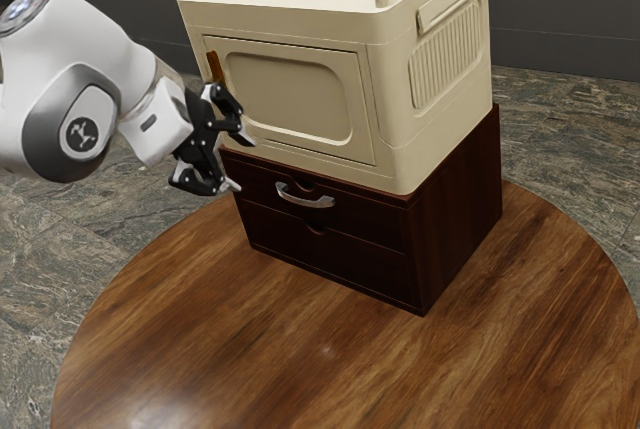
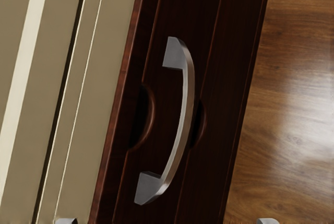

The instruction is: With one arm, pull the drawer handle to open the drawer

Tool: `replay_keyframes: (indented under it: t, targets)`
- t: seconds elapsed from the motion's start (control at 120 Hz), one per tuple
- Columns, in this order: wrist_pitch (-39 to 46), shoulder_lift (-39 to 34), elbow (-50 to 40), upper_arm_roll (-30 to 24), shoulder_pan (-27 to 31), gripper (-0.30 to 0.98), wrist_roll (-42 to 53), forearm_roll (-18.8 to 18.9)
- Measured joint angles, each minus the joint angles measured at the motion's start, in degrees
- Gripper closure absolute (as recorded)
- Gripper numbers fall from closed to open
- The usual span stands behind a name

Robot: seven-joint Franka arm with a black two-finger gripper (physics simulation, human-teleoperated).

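Observation:
The gripper [image 1: 243, 163] stands open in the exterior view, just off the cabinet's front and short of the silver handle [image 1: 306, 199], with nothing between its fingers. That curved handle is fixed to the upper drawer [image 1: 365, 214] of a dark wooden cabinet, and the drawer is flush with the front. In the wrist view, the handle [image 2: 186, 114] arches across the dark drawer front [image 2: 169, 98], with a gap behind its middle. The tips of the gripper [image 2: 167, 221] appear wide apart at the lower edge, not touching the handle.
A cream box with rails [image 1: 290, 99] rests on top of the cabinet, close beside the upper finger. An orange-brown handle [image 1: 214, 66] is on its front panel, near the hand. Below the upper drawer is a second drawer [image 1: 335, 254]. The round wooden table [image 1: 300, 349] supports the cabinet.

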Motion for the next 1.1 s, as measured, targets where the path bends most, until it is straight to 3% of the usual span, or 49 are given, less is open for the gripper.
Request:
replay_keyframes:
  t: [0.492, 1.1]
  targets:
    - [8.18, 1.77, -5.06, 0.17, -2.02, 0.35, 5.68, 0.86]
    - [10.94, 5.48, -5.0, 0.17, -2.42, 0.44, 8.37, 0.39]
